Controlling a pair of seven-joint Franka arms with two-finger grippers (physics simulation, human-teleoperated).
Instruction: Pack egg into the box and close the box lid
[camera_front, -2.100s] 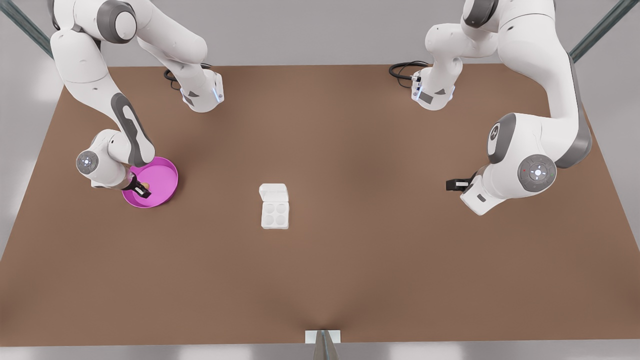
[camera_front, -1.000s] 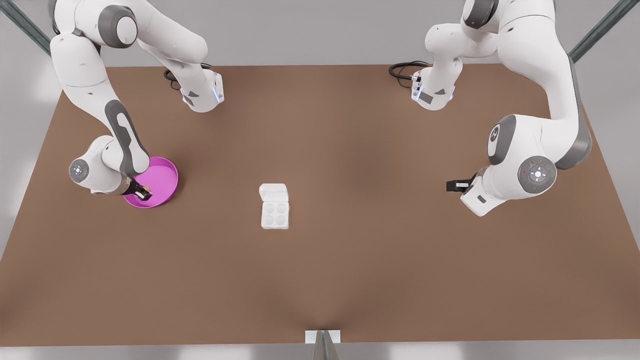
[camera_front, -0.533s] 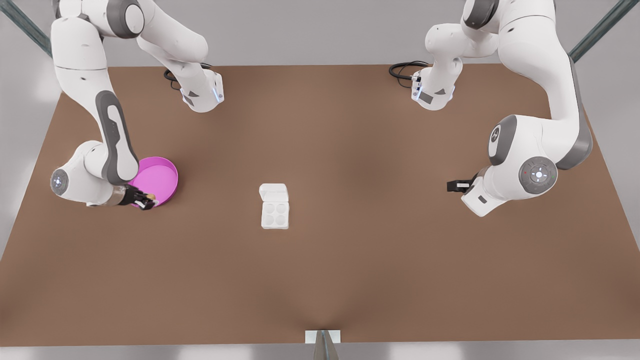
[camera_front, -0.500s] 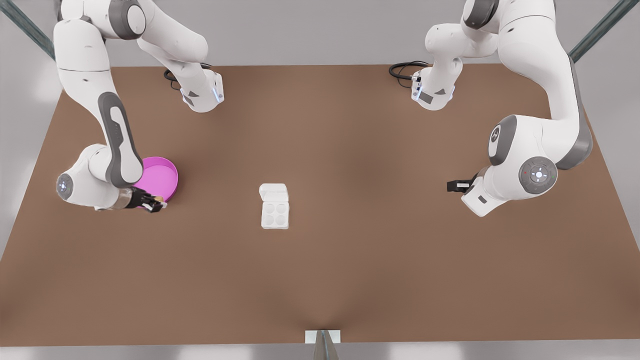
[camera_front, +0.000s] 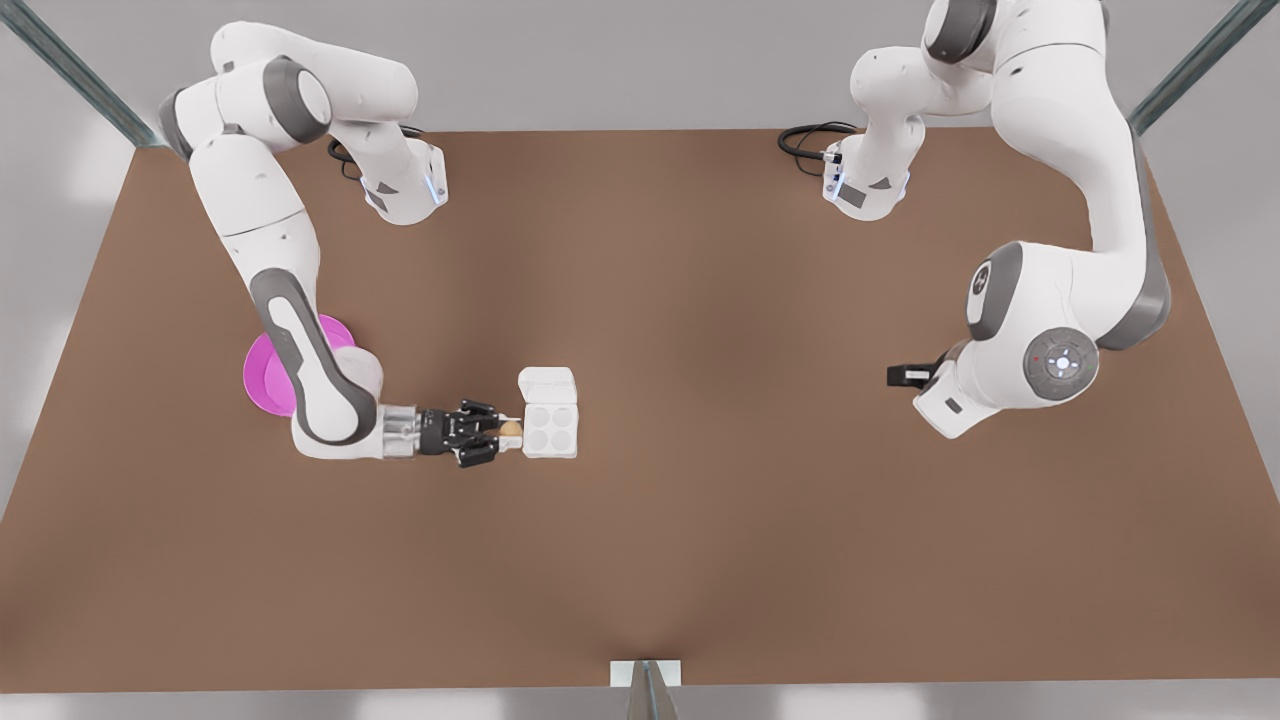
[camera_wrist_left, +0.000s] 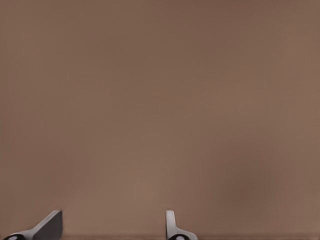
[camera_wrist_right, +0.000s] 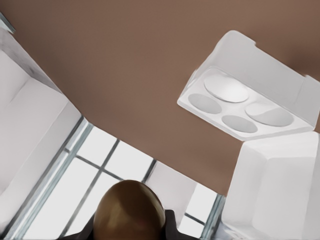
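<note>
Tan egg (camera_front: 510, 428) clamped in right gripper (camera_front: 497, 431) beside open box (camera_front: 550, 429), lid (camera_front: 547, 384) back; best eased level over a cup before release; left gripper (camera_wrist_left: 112, 227), fingers apart, waits.

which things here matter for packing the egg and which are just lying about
Part of the job:
- egg, held in the right end effector
- box, cups empty
- box lid, open

Lying about:
- pink dish
- left end effector, waiting over the table
</note>
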